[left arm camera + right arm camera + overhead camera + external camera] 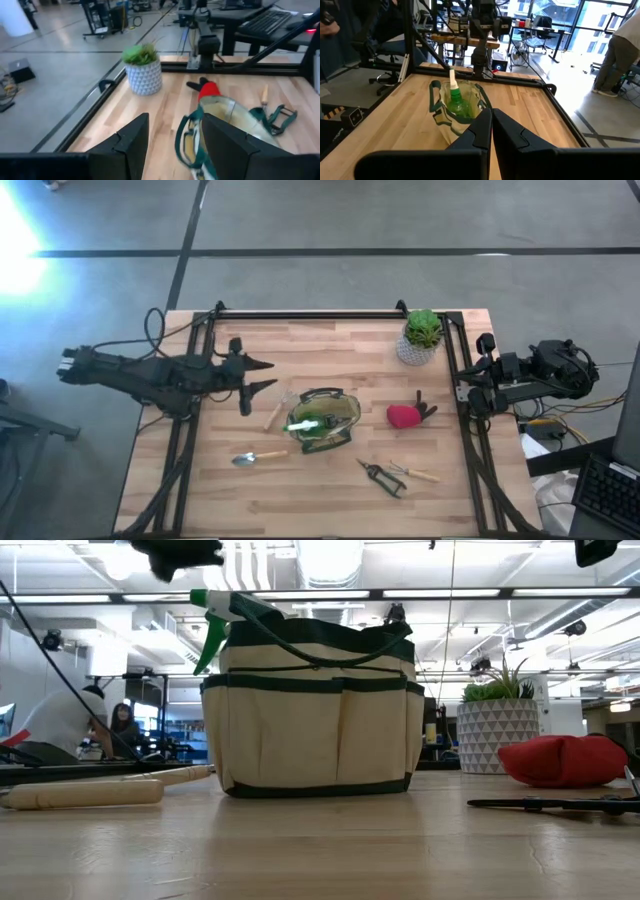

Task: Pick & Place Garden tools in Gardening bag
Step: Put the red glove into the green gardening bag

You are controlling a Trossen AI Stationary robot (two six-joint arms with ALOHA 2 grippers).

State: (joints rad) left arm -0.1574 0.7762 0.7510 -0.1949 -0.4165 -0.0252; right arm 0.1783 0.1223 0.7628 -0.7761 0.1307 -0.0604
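Left end effector (268,374) part open, empty (right end effector (491,122) shut), beside gardening bag (324,420)

Bright ceiling strips; corner glare; left wrist view soft.

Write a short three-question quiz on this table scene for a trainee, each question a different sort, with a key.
1. True or false: the green spray bottle already stands inside the gardening bag.
2. Multiple choice: which lies nearest the potted plant? A) trowel B) red glove C) pruning shears
3. Fill in: the left gripper hovers open near the bag; the right gripper, parked at the table's right edge, is ____.

Key: 1 true; 2 B; 3 shut
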